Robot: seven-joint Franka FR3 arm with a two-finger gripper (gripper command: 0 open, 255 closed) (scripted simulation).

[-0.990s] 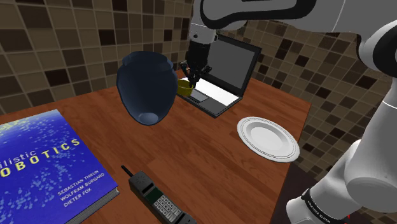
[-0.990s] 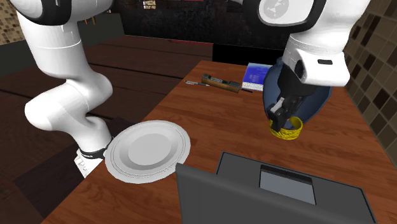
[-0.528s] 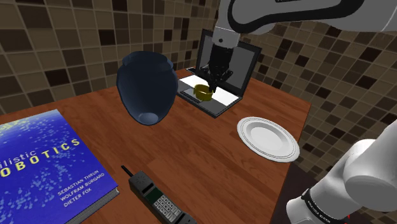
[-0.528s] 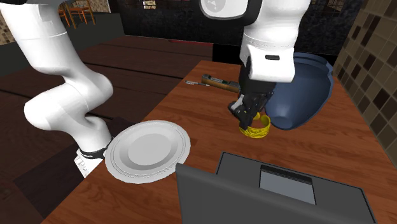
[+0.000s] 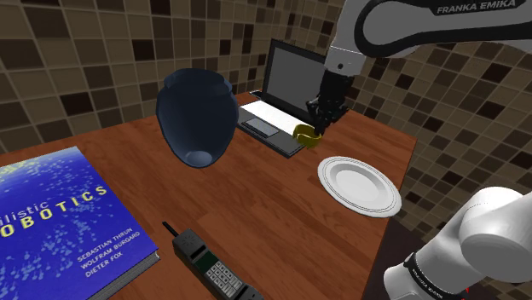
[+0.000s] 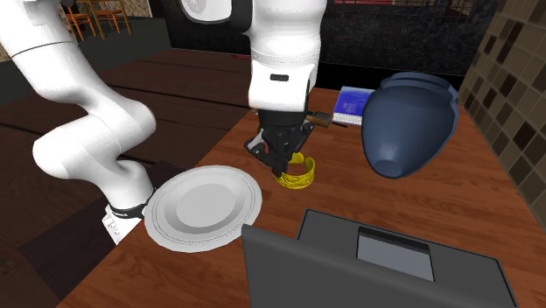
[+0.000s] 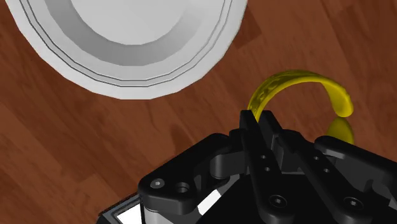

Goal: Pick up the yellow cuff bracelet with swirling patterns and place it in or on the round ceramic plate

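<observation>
- You had the gripper (image 6: 284, 166) shut on the yellow cuff bracelet (image 6: 298, 172). The black fingers pinched one side of the band, and the rest of the open loop hung free beside them.
- That grip on the wall, not across the whole cuff, probably suited the narrow band, since the fingers needed only a thin edge to bite.
- The bracelet was in the air above the wooden table (image 5: 273, 222). In the shoulder view it sat between the front corner of the open laptop (image 5: 286, 98) and the white round plate (image 5: 324, 177).
- In the wrist view the cuff hung over bare wood, with the plate's rim close by and not yet beneath it. I judge the carry was well along and the drop had not begun.
- You carried it high enough to clear the laptop's edge and the plate's raised rim, which seems the reason for the height.
- The dark blue vase (image 5: 196, 115), the blue robotics book (image 5: 60, 222) and the old handset (image 5: 209, 266) lay well apart from this path.
</observation>
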